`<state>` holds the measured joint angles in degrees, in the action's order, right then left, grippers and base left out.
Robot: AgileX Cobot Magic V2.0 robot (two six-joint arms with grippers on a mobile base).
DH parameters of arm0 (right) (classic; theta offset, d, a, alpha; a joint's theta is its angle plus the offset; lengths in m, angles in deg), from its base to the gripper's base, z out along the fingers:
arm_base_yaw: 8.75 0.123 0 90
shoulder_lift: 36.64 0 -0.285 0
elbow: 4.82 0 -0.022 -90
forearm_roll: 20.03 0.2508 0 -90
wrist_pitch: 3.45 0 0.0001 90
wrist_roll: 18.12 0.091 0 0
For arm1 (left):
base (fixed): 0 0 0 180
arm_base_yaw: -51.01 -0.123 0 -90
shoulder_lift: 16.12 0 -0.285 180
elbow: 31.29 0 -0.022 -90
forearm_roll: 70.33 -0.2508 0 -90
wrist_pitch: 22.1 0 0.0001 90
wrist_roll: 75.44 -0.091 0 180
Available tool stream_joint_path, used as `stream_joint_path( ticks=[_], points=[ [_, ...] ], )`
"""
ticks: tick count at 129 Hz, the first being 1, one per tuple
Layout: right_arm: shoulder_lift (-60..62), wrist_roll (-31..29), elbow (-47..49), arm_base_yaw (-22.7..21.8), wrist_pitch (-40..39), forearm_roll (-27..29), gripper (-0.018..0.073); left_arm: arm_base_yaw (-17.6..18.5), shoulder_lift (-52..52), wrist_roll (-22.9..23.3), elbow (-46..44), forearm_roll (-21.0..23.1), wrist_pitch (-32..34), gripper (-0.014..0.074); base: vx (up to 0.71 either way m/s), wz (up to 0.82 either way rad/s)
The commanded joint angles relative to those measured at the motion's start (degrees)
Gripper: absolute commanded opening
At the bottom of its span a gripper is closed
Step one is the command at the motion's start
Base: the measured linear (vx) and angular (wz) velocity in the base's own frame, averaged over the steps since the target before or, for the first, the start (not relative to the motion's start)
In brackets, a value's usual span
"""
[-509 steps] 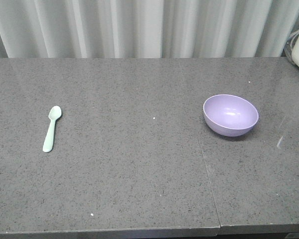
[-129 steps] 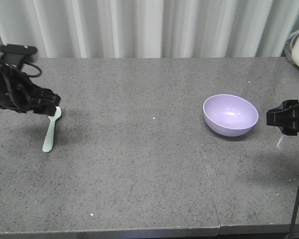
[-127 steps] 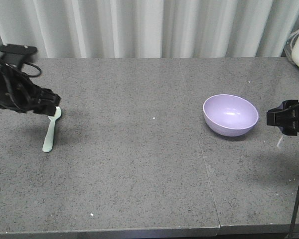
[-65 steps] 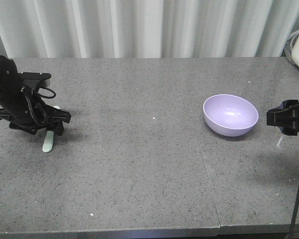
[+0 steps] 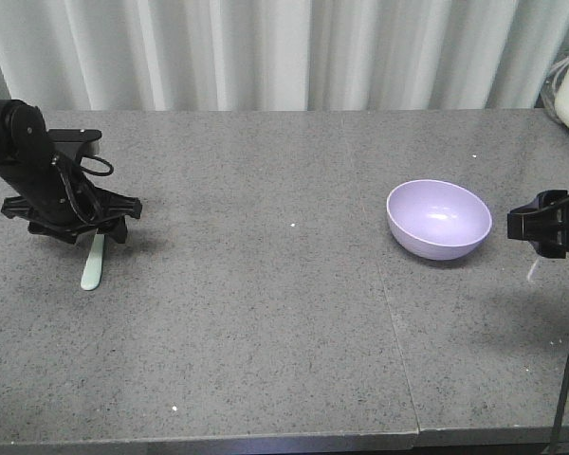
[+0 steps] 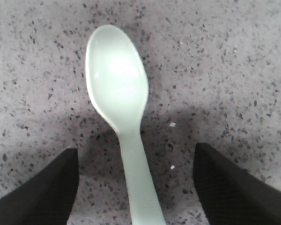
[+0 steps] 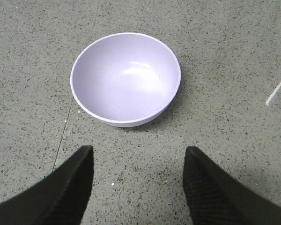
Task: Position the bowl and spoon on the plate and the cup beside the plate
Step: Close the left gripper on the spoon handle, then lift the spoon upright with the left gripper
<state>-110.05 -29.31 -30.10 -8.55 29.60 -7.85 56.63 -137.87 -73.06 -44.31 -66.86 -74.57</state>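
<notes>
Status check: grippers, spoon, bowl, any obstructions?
Left gripper open, straddling spoon handle, spoon lying flat. Right gripper open, short of bowl; bowl upright, empty. Plate, cup not in view; nothing blocking either grasp.

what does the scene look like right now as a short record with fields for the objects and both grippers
surface: gray speckled countertop
spoon: mint-green, lying flat on the left side of the countertop, scoop facing up
bowl: lavender, upright, empty, on the right side
left gripper: open, low over the spoon, fingers either side of the handle, no contact visible
right gripper: open, short of the bowl, not touching it
plate and cup: not in view
</notes>
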Motion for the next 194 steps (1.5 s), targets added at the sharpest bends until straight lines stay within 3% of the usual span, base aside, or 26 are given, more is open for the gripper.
stream_joint_path(
  ticks=[1,48,72,100,128,194],
  points=[
    [0.9,-0.4,2.0,-0.1,-3.3,0.2,0.0418,0.4,1.5,1.1,-3.2,-0.7,-1.2,0.0502,0.0,0.0],
    [0.9,-0.4,2.0,-0.1,-3.4,0.2,0.0418,0.4,0.0,1.1,-4.2,-0.8,-3.4,0.0501,0.0,0.0],
    [0.9,-0.4,2.0,-0.1,-3.4,0.2,0.0418,0.4,0.0,1.0,-4.2,-1.4,-5.9,0.0433,0.0,0.0],
    [0.9,-0.4,2.0,-0.1,-3.4,0.2,0.0418,0.4,0.0,1.0,-4.2,-1.8,-5.6,0.0253,0.0,0.0],
    [0.9,-0.4,2.0,-0.1,-3.4,0.2,0.0418,1.3,0.0,1.0,-4.2,-1.8,-3.5,-0.0011,0.0,0.0],
    [0.9,-0.4,2.0,-0.1,-3.3,0.2,0.0418,2.7,3.4,0.7,-4.2,-1.8,-1.3,-0.0008,0.0,0.0]
  ],
)
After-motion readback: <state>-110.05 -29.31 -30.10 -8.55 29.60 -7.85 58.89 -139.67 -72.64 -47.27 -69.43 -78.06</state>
